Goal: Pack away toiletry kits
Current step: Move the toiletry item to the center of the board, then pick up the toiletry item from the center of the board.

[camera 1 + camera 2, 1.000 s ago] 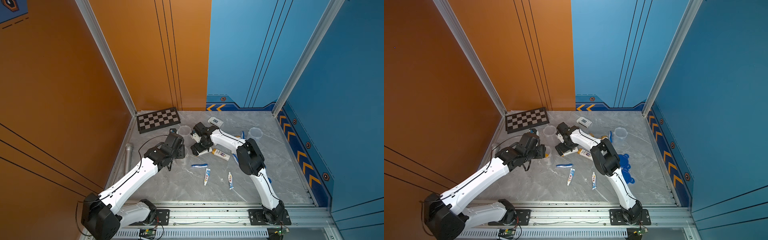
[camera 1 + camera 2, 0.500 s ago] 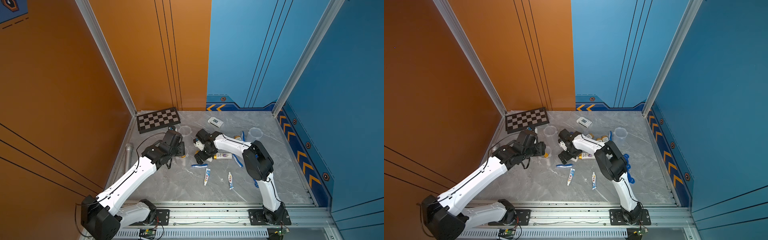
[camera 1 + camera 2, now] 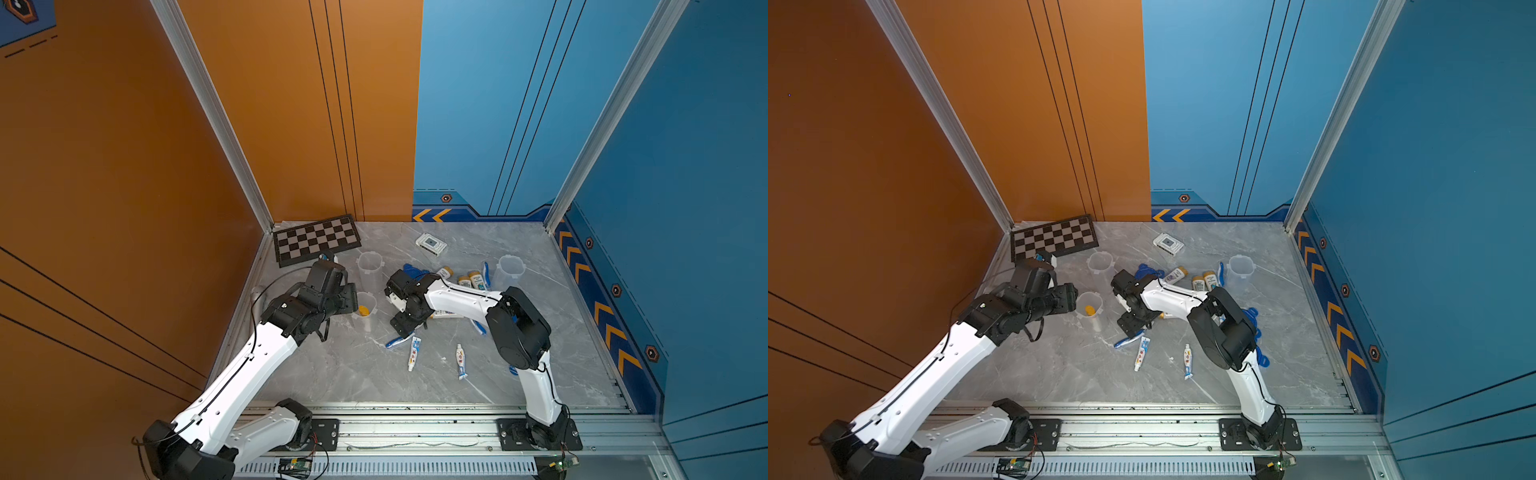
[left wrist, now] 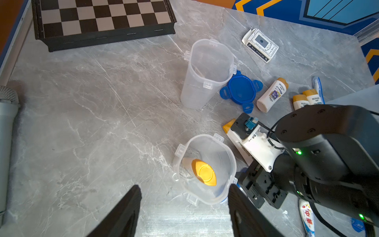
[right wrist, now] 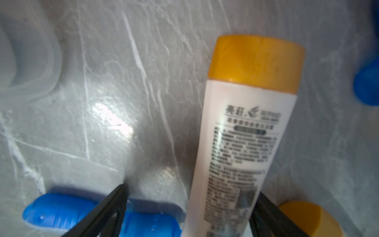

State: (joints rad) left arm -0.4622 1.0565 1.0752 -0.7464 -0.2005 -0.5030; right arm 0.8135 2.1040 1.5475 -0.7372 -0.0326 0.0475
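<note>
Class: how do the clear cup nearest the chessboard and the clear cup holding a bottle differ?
The far cup, nearest the chessboard, is empty; the near cup holds a gold-capped bottle. The far cup has a blue lid at its base; the near cup faces the open left gripper. Both: clear, upright, unlidded.

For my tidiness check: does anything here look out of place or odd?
Yes. A chessboard and a small card box lie at the far side, unrelated to toiletries. One gold-capped bottle leans tilted inside a clear cup, cap up.
</note>
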